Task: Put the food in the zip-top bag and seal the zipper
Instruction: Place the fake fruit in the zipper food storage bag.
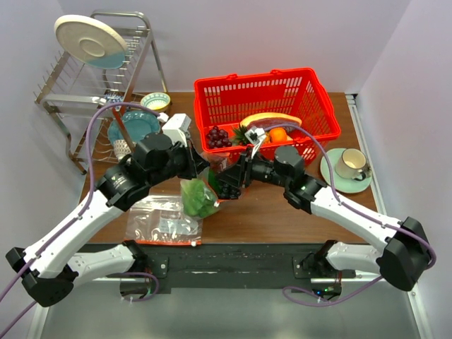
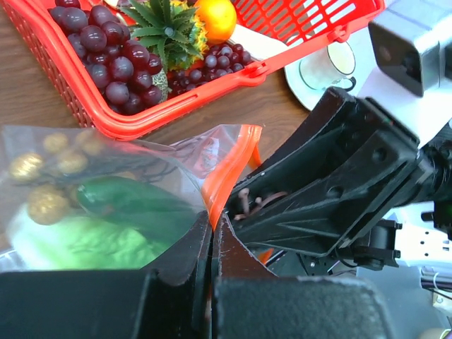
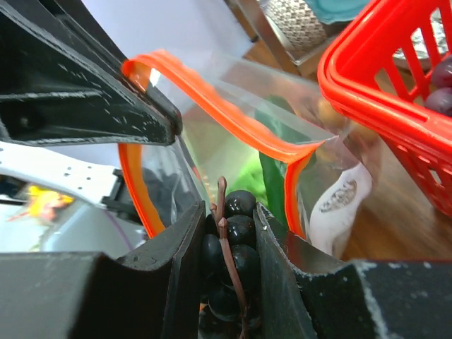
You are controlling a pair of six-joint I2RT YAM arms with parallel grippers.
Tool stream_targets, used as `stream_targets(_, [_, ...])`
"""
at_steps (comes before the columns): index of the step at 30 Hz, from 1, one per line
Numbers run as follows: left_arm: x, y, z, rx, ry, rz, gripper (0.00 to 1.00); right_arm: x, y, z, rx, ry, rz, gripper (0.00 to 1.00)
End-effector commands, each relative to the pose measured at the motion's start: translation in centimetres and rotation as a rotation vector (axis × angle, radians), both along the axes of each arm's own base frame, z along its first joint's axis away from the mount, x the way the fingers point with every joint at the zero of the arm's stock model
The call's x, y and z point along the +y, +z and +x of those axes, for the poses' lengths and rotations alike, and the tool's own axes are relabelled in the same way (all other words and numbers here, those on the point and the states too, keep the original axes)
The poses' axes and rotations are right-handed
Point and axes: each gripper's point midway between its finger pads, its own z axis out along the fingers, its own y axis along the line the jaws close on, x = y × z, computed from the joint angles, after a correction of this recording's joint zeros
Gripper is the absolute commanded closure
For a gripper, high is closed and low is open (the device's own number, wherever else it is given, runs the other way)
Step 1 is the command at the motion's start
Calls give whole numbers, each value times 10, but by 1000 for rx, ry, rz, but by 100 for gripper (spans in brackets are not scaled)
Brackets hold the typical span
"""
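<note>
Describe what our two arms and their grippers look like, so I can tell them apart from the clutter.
Both the left arm and right arm have white link shells with bulky black joint housings, and a purple cable loops along each. The left gripper and right gripper are matte black, with two flat, scuffed fingers. A white camera box sits on the left wrist.

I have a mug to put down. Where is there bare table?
Best is the bare wood of the table along the near edge, bordered by the flat spare bag, the held zip-top bag and the right forearm. The middle is crowded: both arms meet there before the red basket. The dish rack fills the back left.
</note>
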Motion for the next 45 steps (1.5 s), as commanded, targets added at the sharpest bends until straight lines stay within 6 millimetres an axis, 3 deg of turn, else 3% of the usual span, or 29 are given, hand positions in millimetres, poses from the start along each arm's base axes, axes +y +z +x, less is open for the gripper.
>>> stream_targets(1, [-15, 40, 4, -76, -34, -129, 100, 2, 5, 15, -80, -93, -66, 75])
stream_targets(6, [-34, 26, 3, -34, -100, -146, 100, 15, 23, 32, -63, -162, -47, 76])
stream_targets(8, [-39, 20, 4, -18, -111, -151, 100, 24, 33, 38, -70, -178, -32, 72])
stream_targets(14, [-42, 21, 3, -22, -126, -170, 100, 34, 31, 47, -59, -220, -56, 70])
stream_targets(17, [-40, 22, 2, -25, -121, -169, 100, 33, 27, 48, -49, -228, -65, 51])
stream_targets(18, [-39, 21, 3, -26, -116, -167, 100, 31, 25, 47, -44, -234, -73, 38])
stream_targets(19, [-38, 20, 2, -25, -113, -168, 100, 30, 25, 47, -45, -236, -78, 35])
stream_targets(22, [-37, 15, 3, -17, -106, -163, 100, 19, 31, 44, -57, -259, -87, 27])
stream_targets(37, [-33, 5, 0, -6, -99, -158, 100, -39, 55, 25, -115, -346, -211, 25])
stream_targets(45, [-32, 3, -2, -5, -103, -149, 100, -79, 42, 12, -102, -395, -361, 30])
